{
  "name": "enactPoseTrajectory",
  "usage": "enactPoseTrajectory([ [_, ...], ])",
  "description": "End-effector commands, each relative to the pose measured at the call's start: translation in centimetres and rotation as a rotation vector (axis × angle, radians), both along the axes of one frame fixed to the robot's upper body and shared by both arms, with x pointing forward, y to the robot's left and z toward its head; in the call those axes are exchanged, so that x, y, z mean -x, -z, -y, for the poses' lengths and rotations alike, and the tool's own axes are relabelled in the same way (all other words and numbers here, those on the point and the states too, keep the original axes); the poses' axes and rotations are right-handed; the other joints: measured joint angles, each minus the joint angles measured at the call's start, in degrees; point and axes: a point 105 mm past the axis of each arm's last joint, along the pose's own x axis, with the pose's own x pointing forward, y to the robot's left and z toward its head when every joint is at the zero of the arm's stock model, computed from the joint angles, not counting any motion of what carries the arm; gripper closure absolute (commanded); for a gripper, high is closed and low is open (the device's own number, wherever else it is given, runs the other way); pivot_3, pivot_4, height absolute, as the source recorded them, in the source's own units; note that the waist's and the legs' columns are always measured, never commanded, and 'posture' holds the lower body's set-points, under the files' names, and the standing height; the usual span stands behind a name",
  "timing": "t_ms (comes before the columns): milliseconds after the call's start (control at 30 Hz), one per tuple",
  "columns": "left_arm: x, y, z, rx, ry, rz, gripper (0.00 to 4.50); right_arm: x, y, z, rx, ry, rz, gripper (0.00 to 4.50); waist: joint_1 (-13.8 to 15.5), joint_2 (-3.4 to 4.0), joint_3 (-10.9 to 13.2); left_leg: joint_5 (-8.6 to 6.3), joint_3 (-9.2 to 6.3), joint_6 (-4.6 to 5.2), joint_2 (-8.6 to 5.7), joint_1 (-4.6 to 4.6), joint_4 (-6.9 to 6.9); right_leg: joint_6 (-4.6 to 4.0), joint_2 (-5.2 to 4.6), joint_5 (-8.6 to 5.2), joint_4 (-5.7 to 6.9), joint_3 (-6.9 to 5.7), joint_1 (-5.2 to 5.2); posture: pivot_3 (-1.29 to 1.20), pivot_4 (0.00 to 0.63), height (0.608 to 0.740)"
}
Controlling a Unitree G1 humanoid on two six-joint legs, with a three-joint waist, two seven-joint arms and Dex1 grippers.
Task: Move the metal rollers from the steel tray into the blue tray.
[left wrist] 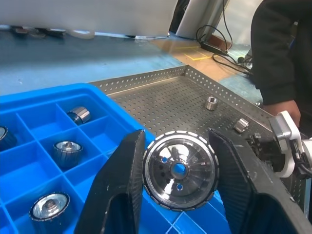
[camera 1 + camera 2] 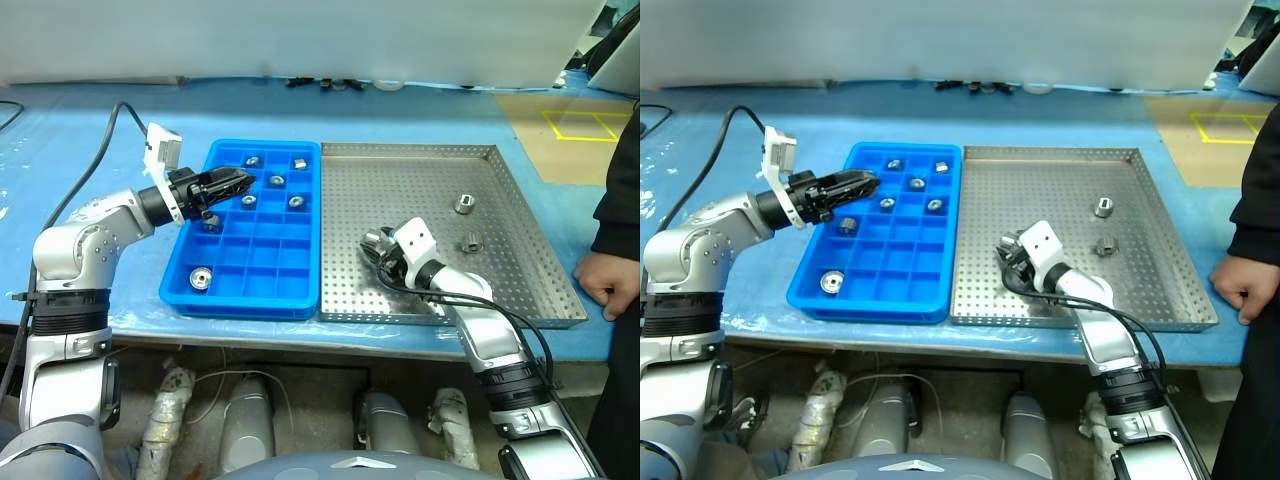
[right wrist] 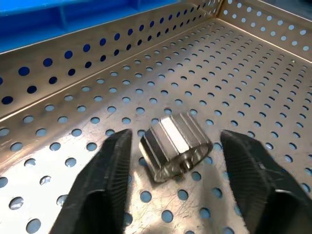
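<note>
Left hand [image 2: 228, 185] is out over the far-left cells of the blue tray [image 2: 300, 300], and its 2 fingers are clamped on a shiny roller [image 1: 179, 170]. In the left wrist view the disc sits face-on between the pads, pinched across its width, which keeps the centre hole toward the camera and the roller square for dropping into a cell. My guess is it is lining up an empty compartment.

Over on the steel tray [image 2: 540, 310], the right hand [image 3: 176, 151] is low at the near-left part of the perforated floor. Its fingers stand apart on either side of a ribbed roller [image 3: 175, 145], neither pad touching it; the roller lies tilted on the holes, so the hand has nothing in its grip yet. Straddling it like that looks like the set-up for a pinch.

Roller count: 7 already sit in the blue tray's cells, 6 [image 2: 275, 181] in the far and middle rows and 1 [image 2: 202, 278] at the near-left corner. 2 more [image 2: 464, 204] wait on the steel tray's far-right area, well apart from the right hand.

The 2 trays lie edge to edge on the blue-covered table [image 2: 80, 140], short trips either way. A person's hand [image 2: 600, 278] rests on the table just beside the steel tray's right rim.
</note>
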Motion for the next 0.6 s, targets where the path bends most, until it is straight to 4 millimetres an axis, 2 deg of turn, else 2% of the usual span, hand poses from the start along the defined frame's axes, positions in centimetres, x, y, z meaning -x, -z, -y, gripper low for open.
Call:
enactPoseTrajectory([
  [33, 0.6, -1.2, -0.8, -0.009, -0.014, 0.049, 2.77, -0.4, -1.6, 0.1, -0.026, 0.011, 0.045, 0.77, 0.0, 0.0, 0.0, 0.0, 0.0, 0.0, 0.01, -0.01, 0.0, 0.0, 0.02, 0.0, 0.0, 0.0, -0.02, -0.1, 0.15, 0.74],
  [200, 1.0, -1.0, -1.4, -0.015, -0.017, 0.032, 2.77, -0.8, -3.6, 0.3, -0.052, 0.028, 0.124, 0.77, 0.0, 0.0, 0.0, 0.0, 0.0, 0.01, 0.02, -0.08, -0.01, 0.0, 0.04, 0.0, -0.01, 0.0, -0.11, -0.1, 0.15, 0.74],
  [267, 1.6, -0.4, -1.7, -0.032, -0.009, 0.02, 2.77, -0.6, -5.4, -0.1, -0.111, 0.007, 0.19, 0.77, -0.1, 0.0, 0.0, -0.01, 0.02, 0.01, 0.02, -0.06, -0.01, 0.0, 0.04, -0.01, -0.01, 0.0, -0.11, -0.1, 0.15, 0.74],
  [333, 2.5, 0.7, -2.1, -0.074, 0.006, 0.007, 2.77, 0.0, -7.9, -0.8, -0.246, -0.048, 0.253, 0.77, -0.4, 0.0, 0.0, -0.02, 0.05, 0.03, 0.03, -0.04, -0.01, 0.0, 0.04, -0.01, 0.0, 0.0, -0.12, -0.1, 0.15, 0.74],
  [400, 3.3, 1.9, -3.0, -0.108, 0.004, -0.01, 2.77, 0.4, -9.4, -1.4, -0.294, -0.09, 0.279, 0.77, -0.7, 0.01, 0.0, -0.06, 0.08, 0.1, 0.04, -0.05, -0.05, 0.0, 0.05, -0.01, 0.0, 0.02, -0.18, -0.09, 0.15, 0.74],
  [500, 3.8, 2.9, -4.2, -0.128, -0.028, -0.032, 2.77, 0.7, -10.4, -2.6, -0.327, -0.152, 0.275, 0.77, -0.9, -0.01, 0.0, -0.1, 0.08, 0.16, 0.06, -0.05, -0.05, 0.0, 0.05, -0.01, 0.01, 0.0, -0.18, -0.08, 0.15, 0.74],
  [600, 4.2, 5.4, -5.1, -0.213, -0.069, -0.057, 2.77, 0.7, -10.4, -3.7, -0.332, -0.191, 0.255, 0.77, -0.7, -0.01, 0.0, -0.09, 0.05, 0.14, 0.07, -0.01, -0.06, 0.0, 0.05, -0.01, 0.04, -0.02, -0.12, -0.04, 0.15, 0.74],
])
